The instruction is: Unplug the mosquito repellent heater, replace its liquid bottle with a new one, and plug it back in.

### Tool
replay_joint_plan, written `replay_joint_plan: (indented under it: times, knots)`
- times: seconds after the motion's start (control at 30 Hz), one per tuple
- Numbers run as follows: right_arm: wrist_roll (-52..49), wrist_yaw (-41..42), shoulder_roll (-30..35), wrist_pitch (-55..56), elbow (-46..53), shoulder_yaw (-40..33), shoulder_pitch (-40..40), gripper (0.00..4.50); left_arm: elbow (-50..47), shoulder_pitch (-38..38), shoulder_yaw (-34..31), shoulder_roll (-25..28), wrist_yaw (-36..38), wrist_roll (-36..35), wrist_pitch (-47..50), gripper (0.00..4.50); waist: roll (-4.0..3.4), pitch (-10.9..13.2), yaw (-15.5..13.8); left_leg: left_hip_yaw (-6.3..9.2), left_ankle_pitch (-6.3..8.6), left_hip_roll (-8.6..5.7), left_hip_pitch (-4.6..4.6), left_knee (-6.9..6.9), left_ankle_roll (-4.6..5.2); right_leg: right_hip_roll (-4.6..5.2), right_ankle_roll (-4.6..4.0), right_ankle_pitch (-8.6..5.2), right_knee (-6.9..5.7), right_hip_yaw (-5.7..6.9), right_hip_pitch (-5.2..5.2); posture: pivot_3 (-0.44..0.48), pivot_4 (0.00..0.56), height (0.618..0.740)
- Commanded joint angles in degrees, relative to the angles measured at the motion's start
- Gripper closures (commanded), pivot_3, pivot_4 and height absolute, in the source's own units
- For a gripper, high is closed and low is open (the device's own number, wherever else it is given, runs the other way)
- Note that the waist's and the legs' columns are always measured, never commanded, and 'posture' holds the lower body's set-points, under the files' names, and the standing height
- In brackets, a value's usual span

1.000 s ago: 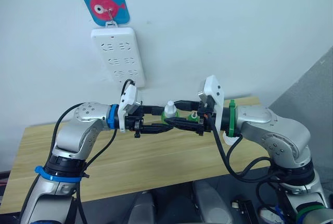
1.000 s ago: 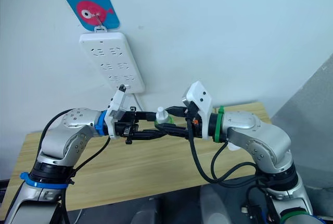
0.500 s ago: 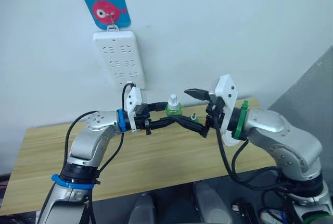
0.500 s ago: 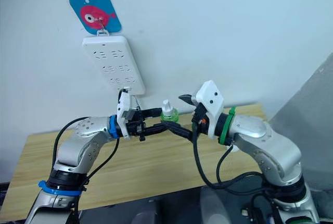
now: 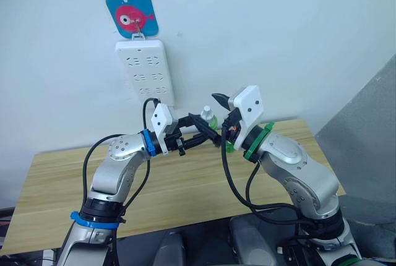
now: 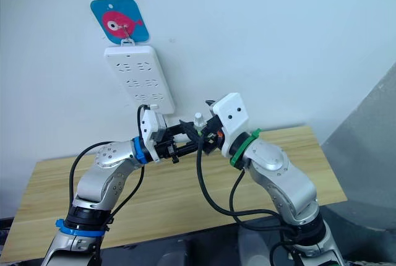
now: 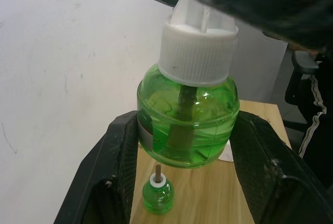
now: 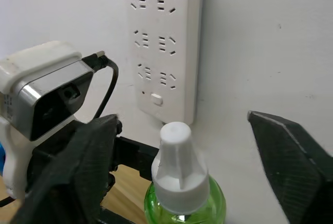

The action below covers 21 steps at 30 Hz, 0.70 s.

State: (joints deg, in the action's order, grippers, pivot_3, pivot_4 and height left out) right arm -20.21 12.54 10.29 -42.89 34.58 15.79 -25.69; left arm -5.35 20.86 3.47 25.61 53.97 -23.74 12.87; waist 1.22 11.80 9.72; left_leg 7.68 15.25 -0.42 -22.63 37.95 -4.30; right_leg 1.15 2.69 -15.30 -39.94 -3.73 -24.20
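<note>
Counted: two green liquid bottles, one capped (image 7: 187, 125) and one uncapped (image 7: 157, 198); one power strip (image 5: 148, 71); one fish hook plaque (image 5: 132, 13); one wooden table (image 5: 179, 192).

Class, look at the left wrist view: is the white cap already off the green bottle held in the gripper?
No. The white cap sits on the green bottle, clamped by the left gripper.

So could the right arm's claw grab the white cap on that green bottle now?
Probably yes: the right gripper is open, its fingers either side of the white ribbed cap, while the left gripper holds the round green liquid bottle.
</note>
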Motion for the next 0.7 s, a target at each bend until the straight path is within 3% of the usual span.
replay_joint_plan:
  times: [0.03, 0.2, 0.27, 0.7]
  knots:
    - [0.34, 0.62, -0.4, 1.44, 1.28, -0.32, 0.21, 1.99, -1.97, 0.48, -0.94, 0.05, -0.37, -0.12, -1.24, 2.27, 0.0, -0.02, -0.01, 0.0, 0.0, 0.0, 0.0, 0.0, 0.0, 0.0, 0.0, 0.0, 0.0, 0.0, 0.0, -0.197, 0.149, 0.74]
    - [0.08, 2.97, 0.52, 1.5, 1.73, -0.03, 0.65, 3.71, -1.66, 0.53, -0.89, 0.25, -0.08, -0.18, -1.57, 2.27, 0.0, -0.08, 0.0, 0.0, 0.0, 0.0, 0.0, 0.0, 0.0, 0.0, 0.0, 0.0, 0.0, 0.0, 0.01, -0.2, 0.146, 0.74]
    - [-0.61, 5.22, 1.73, 1.59, 1.66, -0.21, 0.39, 4.19, -1.39, 0.86, -0.81, 0.65, 0.7, -0.21, -1.76, 2.27, 0.01, -0.12, -0.01, 0.02, 0.0, -0.01, 0.0, 0.0, 0.0, -0.01, 0.0, 0.0, 0.0, 0.02, 0.01, -0.2, 0.146, 0.74]
    - [-11.34, 35.65, 15.12, 3.87, -11.6, -4.26, -10.63, 4.2, 1.91, 5.84, -0.23, 5.8, 13.05, -1.88, -0.78, 2.27, 0.0, -0.12, 0.0, 0.0, 0.01, -0.01, 0.08, -0.01, 0.03, -0.04, 0.0, 0.0, 0.07, 0.05, 0.12, -0.192, 0.154, 0.74]
